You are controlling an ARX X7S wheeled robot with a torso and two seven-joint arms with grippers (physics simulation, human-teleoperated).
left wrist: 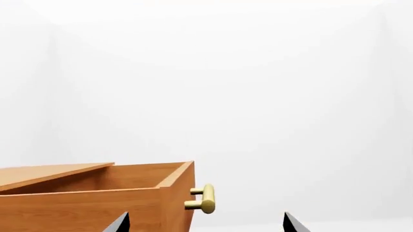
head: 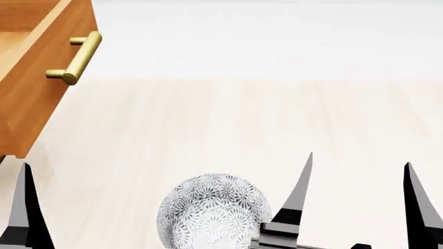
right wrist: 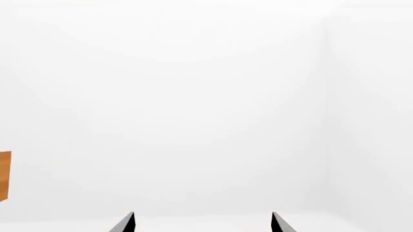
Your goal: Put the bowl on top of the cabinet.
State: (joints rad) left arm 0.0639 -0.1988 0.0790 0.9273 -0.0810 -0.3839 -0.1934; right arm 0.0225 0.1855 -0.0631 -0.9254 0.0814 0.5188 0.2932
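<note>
Bowl location: bowl point(head: 213, 212) sits on the pale floor at 6 o'clock in the head view, apart from both grippers.
Cabinet: cabinet point(head: 38, 67) at 10 o'clock, top drawer pulled out, brass handle point(head: 74, 58) facing the room; flat top shows in the left wrist view.
Left gripper: left gripper point(left wrist: 205, 223) has tips spread apart, nothing between them.
Right gripper: right gripper point(head: 360, 174) at 4 o'clock, just beside the bowl, tips parted, empty.
Handling (judged): ceramic, so rigid, fairly heavy, glazed and slippery, breakable if dropped.
Grasp point (judged): pinch the rim wall, one finger inside, one outside.
Writing: none readable; only floral pattern.
</note>
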